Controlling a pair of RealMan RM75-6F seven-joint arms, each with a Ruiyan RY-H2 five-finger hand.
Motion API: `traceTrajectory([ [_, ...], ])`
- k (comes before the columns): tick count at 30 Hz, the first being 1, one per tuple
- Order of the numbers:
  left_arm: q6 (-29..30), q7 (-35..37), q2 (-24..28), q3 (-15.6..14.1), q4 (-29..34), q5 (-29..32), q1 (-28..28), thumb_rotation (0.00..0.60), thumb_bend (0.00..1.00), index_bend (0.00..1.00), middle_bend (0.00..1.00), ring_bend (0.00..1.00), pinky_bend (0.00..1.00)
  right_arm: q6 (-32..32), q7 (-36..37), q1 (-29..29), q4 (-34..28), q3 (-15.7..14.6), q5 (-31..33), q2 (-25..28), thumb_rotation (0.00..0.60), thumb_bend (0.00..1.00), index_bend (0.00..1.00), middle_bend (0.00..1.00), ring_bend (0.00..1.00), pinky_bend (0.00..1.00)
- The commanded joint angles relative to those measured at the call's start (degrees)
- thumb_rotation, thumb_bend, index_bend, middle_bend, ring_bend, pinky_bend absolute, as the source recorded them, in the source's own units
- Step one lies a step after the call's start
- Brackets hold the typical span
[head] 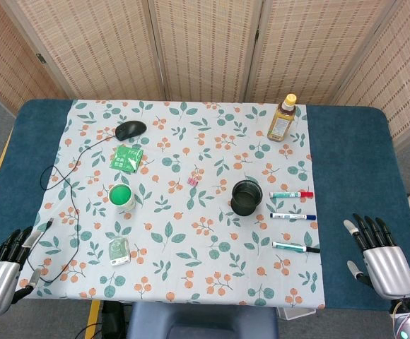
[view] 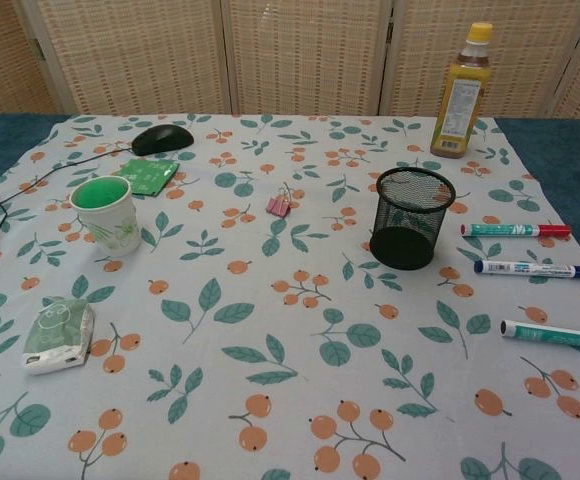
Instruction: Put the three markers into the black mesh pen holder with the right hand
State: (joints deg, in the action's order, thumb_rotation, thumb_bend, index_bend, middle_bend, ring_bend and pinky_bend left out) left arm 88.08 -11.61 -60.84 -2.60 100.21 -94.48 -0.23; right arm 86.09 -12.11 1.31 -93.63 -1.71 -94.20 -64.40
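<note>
The black mesh pen holder (head: 247, 197) (view: 411, 217) stands upright right of the table's middle, nothing visible in it. Three markers lie to its right on the cloth: a red-capped one (head: 291, 194) (view: 515, 230), a blue-capped one (head: 293, 216) (view: 536, 269) and a black-capped one (head: 295, 247) (view: 555, 335). My right hand (head: 379, 257) hovers open at the table's near right edge, fingers spread, well right of the markers. Over the near left corner, my left hand (head: 1, 273) is open. Neither hand appears in the chest view.
A yellow bottle (head: 283, 118) (view: 462, 92) stands at the back right. A paper cup with green inside (head: 121, 196) (view: 107, 212), a green packet (head: 128, 158), a black mouse (head: 131, 129) with cable, a pink clip (head: 193, 181) and a wrapped packet (head: 119, 251) lie left.
</note>
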Motion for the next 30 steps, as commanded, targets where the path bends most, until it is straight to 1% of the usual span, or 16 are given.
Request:
traceTrajectory([
  [1,-0.1,0.0,-0.1,0.0,0.1,0.1,-0.1,0.6,0.45,0.02,0.07,0.06,0.22,-0.1,0.1,0.0,0.0,0.0,0.1,0.1,0.6,0.28,0.05,0.0,0.0,0.0],
  [5,-0.2,-0.2,-0.2,0.2,0.3,0.1,-0.3,0.6,0.45,0.02,0.07,0.06,0.22,-1.2,0.3,0.3,0.0,-0.2,0.4,0.1,0.6,0.28,0.05,0.0,0.0,0.0],
  [10,-0.8,0.1,-0.3,0.4,0.2,0.0,-0.8,0.6,0.45,0.02,0.07,0.06,0.22,-3.7,1.9,1.6,-0.2,-1.3,-0.9,0.2,0.6,0.28,0.06,0.0,0.0,0.0],
  [11,-1.2,0.2,-0.4,0.3,0.2,0.1,-1.1,0.6,0.45,0.02,0.07,0.06,0.22,-5.0,1.7,2.3,-0.3,-1.7,-1.4,0.1,0.6,0.28,0.07,0.0,0.0,0.0],
  [12,-1.8,0.4,-0.3,0.1,0.1,-0.1,-1.3,0.6,0.45,0.02,0.07,0.06,0.22,-7.7,0.7,3.7,-0.9,-2.0,-1.7,0.0,0.6,0.28,0.09,0.0,0.0,0.0],
  [13,-1.8,0.6,-0.2,0.1,0.0,-0.1,-1.4,0.6,0.45,0.02,0.07,0.06,0.22,-9.3,-0.1,4.5,-1.6,-1.9,-1.3,0.0,0.6,0.28,0.11,0.0,0.0,0.0],
  [14,-1.7,0.9,-0.1,0.1,0.0,-0.3,-1.4,0.6,0.45,0.02,0.07,0.06,0.22,-11.1,-1.4,5.5,-2.6,-1.4,-0.5,-0.1,0.6,0.28,0.13,0.0,0.0,0.0],
  [17,-1.0,1.9,0.3,0.1,0.0,-0.6,-1.3,0.6,0.45,0.02,0.07,0.06,0.22,-14.1,-5.1,7.5,-4.4,0.3,2.1,-1.1,0.6,0.27,0.22,0.01,0.0,0.0],
  [20,-0.3,3.5,0.9,0.1,-0.1,-0.8,-1.1,0.6,0.45,0.02,0.07,0.06,0.22,-15.7,-8.2,9.0,-6.3,2.1,4.8,-3.2,0.6,0.27,0.29,0.02,0.0,0.0],
  [22,0.1,4.3,1.3,0.1,-0.1,-0.9,-1.0,0.6,0.45,0.02,0.07,0.06,0.22,-16.4,-9.7,9.5,-7.1,2.7,6.3,-4.3,0.6,0.27,0.33,0.03,0.0,0.0],
  [25,1.1,5.7,2.0,-0.2,-0.1,-1.6,-0.7,0.6,0.45,0.02,0.07,0.06,0.22,-18.2,-14.3,10.6,-8.6,3.8,10.4,-6.0,0.6,0.27,0.36,0.04,0.0,0.0],
  [30,2.0,7.4,2.7,-0.5,-0.1,-2.5,-0.3,0.6,0.45,0.02,0.07,0.06,0.22,-18.6,-22.0,11.2,-10.4,4.5,16.4,-9.4,0.6,0.27,0.37,0.04,0.0,0.0],
])
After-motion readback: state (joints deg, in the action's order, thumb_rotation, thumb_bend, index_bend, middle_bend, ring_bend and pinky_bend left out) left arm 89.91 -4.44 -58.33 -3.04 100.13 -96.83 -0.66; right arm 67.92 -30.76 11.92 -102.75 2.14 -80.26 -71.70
